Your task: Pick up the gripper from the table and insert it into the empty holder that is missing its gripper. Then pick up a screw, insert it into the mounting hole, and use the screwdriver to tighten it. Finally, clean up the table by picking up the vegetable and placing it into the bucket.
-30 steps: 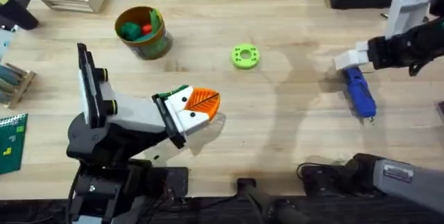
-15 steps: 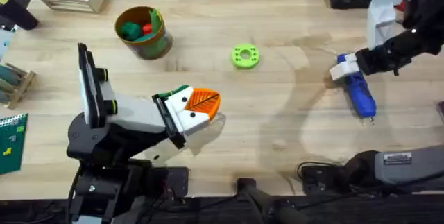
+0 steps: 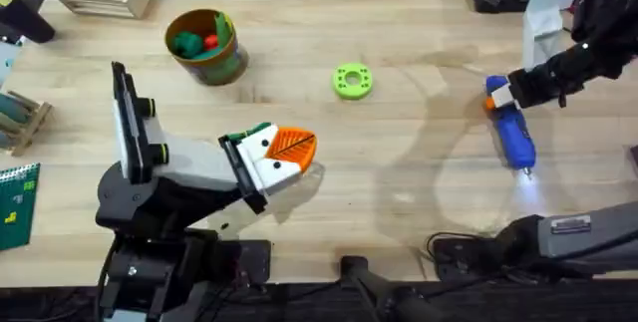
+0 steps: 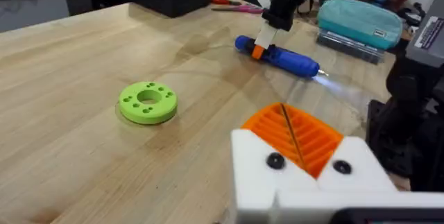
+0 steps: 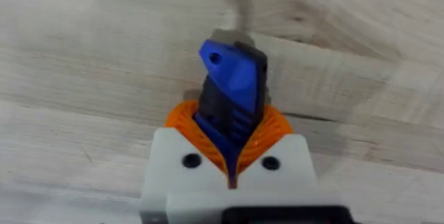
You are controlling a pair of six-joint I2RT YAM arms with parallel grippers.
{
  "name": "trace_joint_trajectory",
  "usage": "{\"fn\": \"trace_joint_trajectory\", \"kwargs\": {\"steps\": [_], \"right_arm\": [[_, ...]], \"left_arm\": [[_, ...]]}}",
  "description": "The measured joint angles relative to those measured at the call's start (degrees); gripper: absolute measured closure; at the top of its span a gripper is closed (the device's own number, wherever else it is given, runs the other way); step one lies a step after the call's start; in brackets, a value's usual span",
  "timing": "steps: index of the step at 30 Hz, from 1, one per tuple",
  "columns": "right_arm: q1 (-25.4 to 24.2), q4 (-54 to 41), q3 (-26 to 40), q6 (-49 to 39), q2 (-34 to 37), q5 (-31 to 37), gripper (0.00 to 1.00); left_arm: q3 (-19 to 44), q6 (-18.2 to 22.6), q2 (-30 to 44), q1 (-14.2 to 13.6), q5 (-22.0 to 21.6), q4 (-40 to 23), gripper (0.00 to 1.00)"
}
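At the right of the overhead frame the right gripper (image 3: 501, 96) has its jaws clamped on the blunt end of the screwdriver (image 3: 514, 135) lying on the bench (image 3: 419, 172); held so far off-centre, it may pivot or slip when lifted.

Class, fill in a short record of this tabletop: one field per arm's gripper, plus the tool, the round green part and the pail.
Right gripper: shut on the blue-handled screwdriver's butt end
Screwdriver: lying on the wooden table, tip toward the arms' bases
Left gripper: white fingers with orange ribbed pads, closed, holding nothing
Green disc: flat on table, untouched
Olive-yellow bucket: upright, green and red pieces inside
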Motion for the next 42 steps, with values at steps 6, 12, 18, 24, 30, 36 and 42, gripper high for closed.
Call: {"fn": "trace_joint_trajectory", "kwargs": {"steps": [6, 12, 18, 24, 30, 36, 42], "right_arm": [[0.00, -0.54, 0.00, -0.03, -3.42, 0.00, 0.972], [0.00, -0.65, 0.00, 0.72, -13.69, 0.00, 0.972], [0.00, -1.08, 0.00, 2.44, -24.02, 0.00, 0.972], [0.00, -1.57, 0.00, 8.28, -40.21, -0.04, 0.972], [0.03, 8.29, -6.14, 15.98, -53.31, -11.40, 0.972], [5.29, 30.02, -17.51, 30.86, -56.63, -23.14, 0.972], [21.29, 47.21, -22.14, 40.30, -53.76, -29.75, 0.972]], "left_arm": [[0.00, -0.01, 0.00, 0.00, 0.00, -0.01, 0.996], [0.00, -0.01, 0.00, 0.00, 0.00, -0.01, 0.996], [0.00, -0.01, 0.02, 0.00, 0.00, -0.01, 0.996], [0.00, -0.01, 0.01, 0.00, 0.00, -0.01, 0.996], [0.00, 0.00, 0.00, 0.00, 0.00, -0.01, 0.996], [0.00, -0.01, 0.00, 0.00, 0.00, -0.01, 0.997], [0.00, -0.01, 0.02, 0.00, 0.00, -0.01, 0.997]]}}
